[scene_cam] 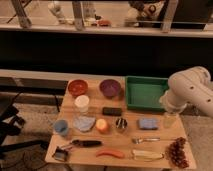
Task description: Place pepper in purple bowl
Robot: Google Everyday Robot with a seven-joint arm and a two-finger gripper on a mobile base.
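Red-orange pepper (pixel 111 154) is seen ungrasped by the worktop's (pixel 131 131) front edge, purple bowl (pixel 110 88) unfilled near the back edge, pincer (pixel 170 119) held at the right edge, its jaws open.

On the bench (pixel 67 111), the pepper (pixel 111 154) lies in front, the purple bowl (pixel 110 88) at back. The claw (pixel 170 119) hangs over its right edge.

Warm, dim light is falling on the table (pixel 97 100), while the strip above the railing (pixel 100 29) is muted beige. The gripper (pixel 170 118) is hanging at the table's right edge, catching light; the floor (pixel 30 115) is lying in shadow
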